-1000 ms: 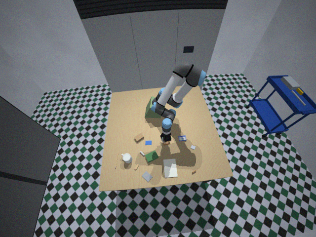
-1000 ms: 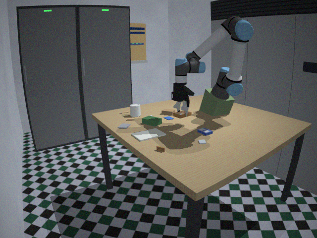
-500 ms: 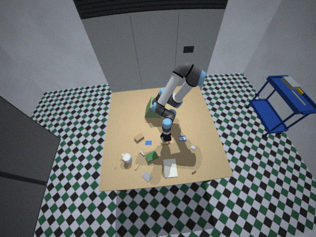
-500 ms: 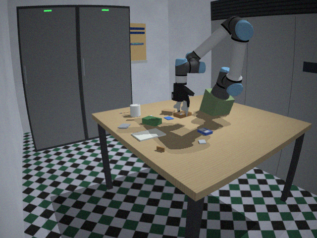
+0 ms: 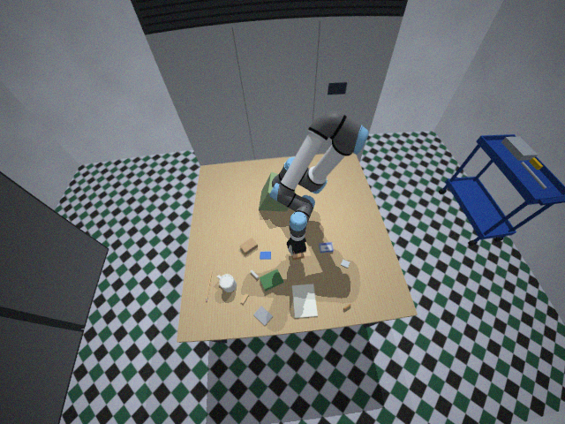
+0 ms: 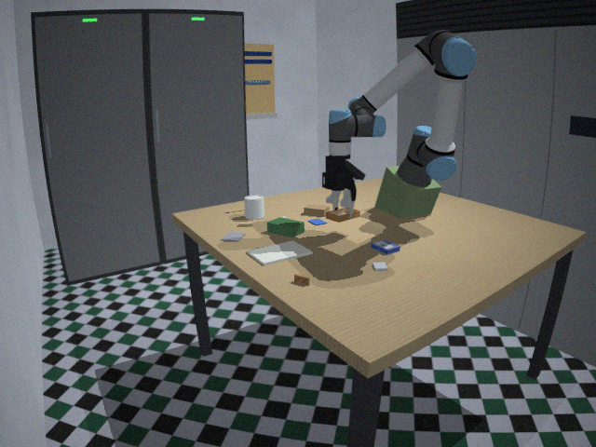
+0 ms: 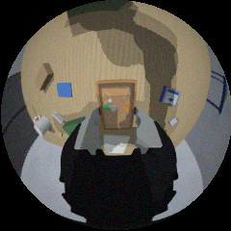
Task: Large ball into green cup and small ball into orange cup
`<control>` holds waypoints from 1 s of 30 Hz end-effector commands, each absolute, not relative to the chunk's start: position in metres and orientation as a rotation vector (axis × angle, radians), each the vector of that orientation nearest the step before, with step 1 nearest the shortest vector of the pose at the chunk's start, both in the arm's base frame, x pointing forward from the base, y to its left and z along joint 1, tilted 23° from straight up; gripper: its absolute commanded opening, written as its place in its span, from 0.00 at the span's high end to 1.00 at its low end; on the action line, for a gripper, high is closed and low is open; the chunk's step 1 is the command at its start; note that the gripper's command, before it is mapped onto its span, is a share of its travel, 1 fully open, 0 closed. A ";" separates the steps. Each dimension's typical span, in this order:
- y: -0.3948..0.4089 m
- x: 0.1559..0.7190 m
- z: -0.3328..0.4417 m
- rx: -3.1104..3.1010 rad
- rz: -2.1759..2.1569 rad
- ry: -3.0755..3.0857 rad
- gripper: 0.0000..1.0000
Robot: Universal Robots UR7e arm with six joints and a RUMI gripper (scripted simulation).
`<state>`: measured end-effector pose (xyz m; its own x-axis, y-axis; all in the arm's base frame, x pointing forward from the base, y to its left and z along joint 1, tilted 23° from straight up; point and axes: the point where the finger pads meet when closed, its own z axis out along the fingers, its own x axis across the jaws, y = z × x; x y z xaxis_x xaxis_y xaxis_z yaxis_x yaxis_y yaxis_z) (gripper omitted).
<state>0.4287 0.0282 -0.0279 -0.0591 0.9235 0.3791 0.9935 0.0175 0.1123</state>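
The covered wooden puzzle point(image 5: 297, 256) point(image 6: 336, 217) point(image 7: 117, 82) is a shallow brown box at the middle of the table. My gripper point(image 5: 297, 253) point(image 6: 343, 211) point(image 7: 116, 107) is shut on it, one finger at each long side. Whether its underside touches the table is hard to tell. Inside, in the wrist view, the green cup point(image 7: 106, 107) is at the left and the orange cup point(image 7: 127, 107) at the right. A pale ball point(image 7: 110, 101) and a greyer ball point(image 7: 114, 109) lie just right of the green cup, outside both cups. Which ball is larger is unclear.
A blue card point(image 5: 265, 255) point(image 7: 64, 89) and a wooden block point(image 5: 248, 246) point(image 6: 316, 209) lie left of the puzzle. A green block point(image 5: 271, 279) and a white mug point(image 5: 227, 283) stand nearer the front left. A blue-and-white box point(image 5: 326, 247) point(image 7: 169, 95) lies to the right.
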 end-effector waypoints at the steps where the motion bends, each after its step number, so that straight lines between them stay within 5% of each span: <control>1: 0.028 0.430 -0.028 -1.998 -0.514 -2.088 0.57; 30: 0.025 0.431 -0.028 -1.941 -0.600 -2.032 0.57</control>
